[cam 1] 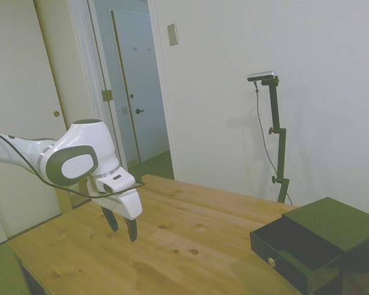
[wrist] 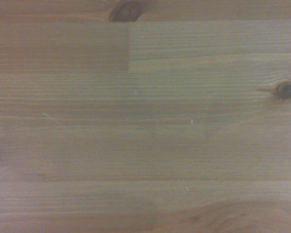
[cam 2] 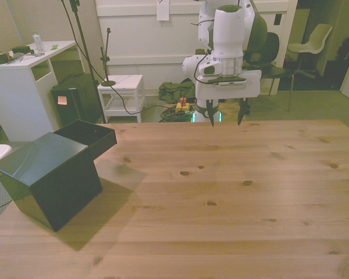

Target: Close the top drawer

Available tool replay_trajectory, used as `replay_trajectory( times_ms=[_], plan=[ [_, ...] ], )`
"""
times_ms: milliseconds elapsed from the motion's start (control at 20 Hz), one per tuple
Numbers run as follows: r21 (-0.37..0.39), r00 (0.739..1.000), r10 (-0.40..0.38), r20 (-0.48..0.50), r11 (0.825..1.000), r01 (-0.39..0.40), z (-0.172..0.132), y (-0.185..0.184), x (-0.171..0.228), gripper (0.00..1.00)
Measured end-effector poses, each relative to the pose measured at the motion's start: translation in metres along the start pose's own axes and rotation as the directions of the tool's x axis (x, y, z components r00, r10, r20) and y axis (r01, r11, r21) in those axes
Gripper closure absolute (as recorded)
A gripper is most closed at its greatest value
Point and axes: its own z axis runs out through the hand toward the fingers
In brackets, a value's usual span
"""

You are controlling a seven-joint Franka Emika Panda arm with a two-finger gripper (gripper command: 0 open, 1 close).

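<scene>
A small black cabinet (cam 1: 335,221) stands at the table's right end in the side view, and at the front view's left (cam 2: 43,168). Its top drawer (cam 1: 281,244) is pulled out toward the table's middle, showing a dark hollow inside (cam 2: 88,135). A round brass knob (cam 1: 272,262) sits on its front. My gripper (cam 1: 124,233) hangs a little above the wood far from the cabinet, at the other end of the table, also visible in the front view (cam 2: 225,123). Its fingers are open and hold nothing. The wrist view shows only bare table wood (wrist: 145,126).
The wooden table (cam 2: 221,192) stretches between gripper and cabinet. Behind the table in the front view stand a white desk (cam 2: 23,87), a small white side table (cam 2: 122,87) and a chair (cam 2: 314,40). The cabinet sits close to the table's edge.
</scene>
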Motion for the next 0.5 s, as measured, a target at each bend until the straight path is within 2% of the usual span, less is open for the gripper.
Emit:
replay_trajectory(
  times_ms=[100, 200, 300, 500],
  plan=[
    [-0.002, 1.000, 0.000, -0.001, 1.000, 0.000, 0.001, 0.000, 0.000, 0.00],
    [0.015, 0.998, 0.068, -0.014, 0.998, -0.068, -0.002, 0.004, 0.008, 0.00],
    [0.029, 0.988, 0.154, -0.019, 0.988, -0.154, -0.006, 0.017, 0.023, 0.00],
    [0.051, 0.960, 0.279, -0.034, 0.959, -0.277, -0.015, 0.051, 0.068, 0.00]
  ],
)
